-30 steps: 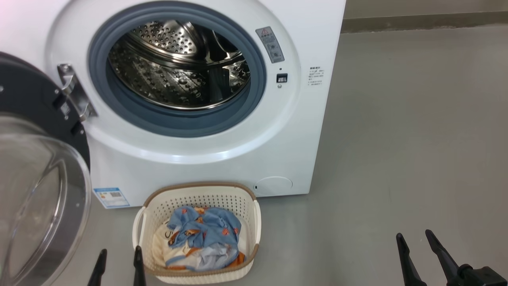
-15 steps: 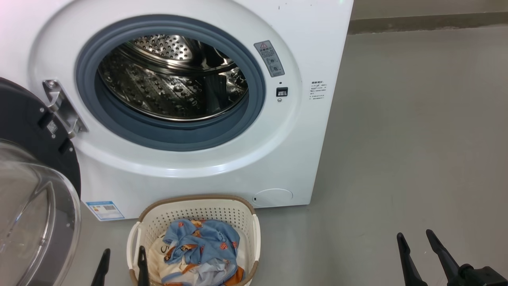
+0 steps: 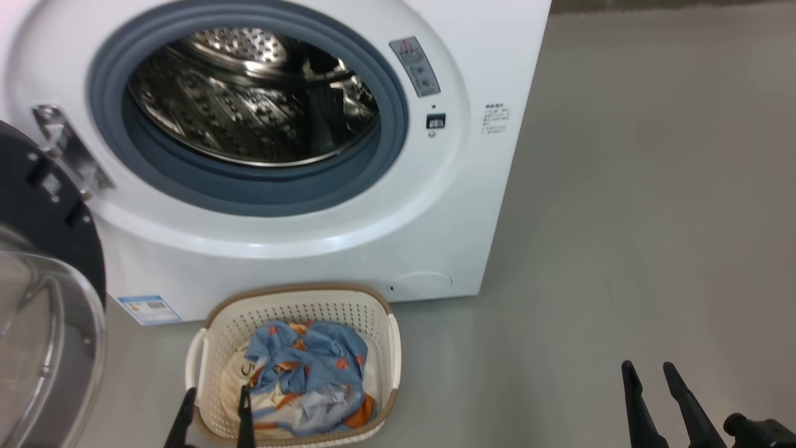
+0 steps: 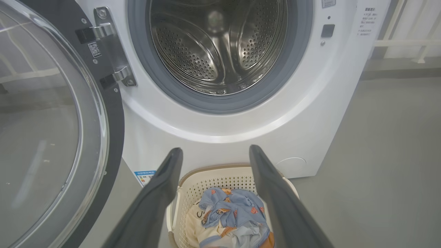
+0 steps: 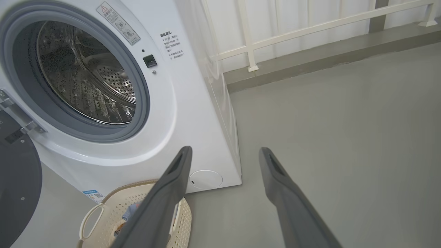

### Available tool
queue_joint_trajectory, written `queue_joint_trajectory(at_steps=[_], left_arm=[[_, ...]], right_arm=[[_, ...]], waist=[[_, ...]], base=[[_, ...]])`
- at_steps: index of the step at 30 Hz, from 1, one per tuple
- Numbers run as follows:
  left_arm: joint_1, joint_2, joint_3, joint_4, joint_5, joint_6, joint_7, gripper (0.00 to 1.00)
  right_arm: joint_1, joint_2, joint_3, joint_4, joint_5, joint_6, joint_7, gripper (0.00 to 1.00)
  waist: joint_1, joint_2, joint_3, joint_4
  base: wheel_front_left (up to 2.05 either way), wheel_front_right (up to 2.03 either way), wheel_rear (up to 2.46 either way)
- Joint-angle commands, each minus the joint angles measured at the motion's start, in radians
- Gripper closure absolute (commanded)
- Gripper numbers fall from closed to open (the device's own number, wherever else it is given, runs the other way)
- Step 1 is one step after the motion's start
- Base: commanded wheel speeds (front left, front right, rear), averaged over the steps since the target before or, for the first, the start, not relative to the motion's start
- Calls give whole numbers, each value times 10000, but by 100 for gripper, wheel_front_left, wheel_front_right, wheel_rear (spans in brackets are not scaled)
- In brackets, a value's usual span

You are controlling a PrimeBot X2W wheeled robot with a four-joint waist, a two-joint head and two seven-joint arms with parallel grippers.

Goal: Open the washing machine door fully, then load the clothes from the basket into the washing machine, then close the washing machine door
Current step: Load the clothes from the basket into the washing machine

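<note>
Clothes [image 3: 305, 370] in basket [image 3: 298, 290]; railing [image 5: 245, 34] from right wrist.

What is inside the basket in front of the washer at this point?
The basket holds a crumpled pile of clothes: light blue with orange prints, lying over a cream-white piece. Whatever lies beneath the pile, and the basket's floor, is covered.

The white front-loading washing machine [image 3: 298, 249] shows its steel perforated drum [image 3: 249, 106] ringed by a grey-blue gasket [image 3: 261, 190]. The washing machine door [image 3: 37, 323] (glossy black rim, bulging clear glass bowl) is swung wide open at the machine's left. Just in front, on the floor [image 3: 622, 218], the cream-white perforated basket [image 3: 298, 311] stands upright, holding the clothes [image 3: 305, 367], a crumpled light-blue heap with orange prints over a cream piece.
</note>
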Motion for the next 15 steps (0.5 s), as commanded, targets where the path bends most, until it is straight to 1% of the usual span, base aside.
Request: queue_joint_trajectory(at_steps=[1,2,3,4,6,10,13,15], left_arm=[[-679,24,170,77,-21,-24,-65,0],[-834,24,116,317,-49,-66,-65,0],[-1247,24,-8,879,-73,-260,-65,0],[-1516,24,0,1054,-233,-314,-65,0],[-2006,67,-108,1659,-147,-541,-65,0],[-3121,68,-29,2975,-319,-829,-65,0],[-4011,162,33,4123,-349,-935,-65,0],[-4606,357,-1,4873,-214,-960,-62,0]], right_arm=[[-459,-42,223,-123,319,100,-120,0],[-521,-8,263,-46,492,100,-120,0],[-678,40,385,110,776,100,-120,0],[-769,56,428,195,856,100,-120,0],[-994,88,467,410,1049,100,-120,0],[-1497,117,903,719,1326,100,-120,0],[-1882,124,1279,903,1671,100,-120,0],[-2147,126,1600,826,2075,100,-120,0]], waist=[[0,0,577,-216],[0,0,765,-265],[0,0,1173,-384],[0,0,1392,-439],[0,0,1853,-575],[0,0,2835,-852],[0,0,3546,-1082],[0,0,3992,-1222]], base=[[0,0,0],[0,0,0],[0,0,0],[0,0,0],[0,0,0],[0,0,0],[0,0,0],[0,0,0]])
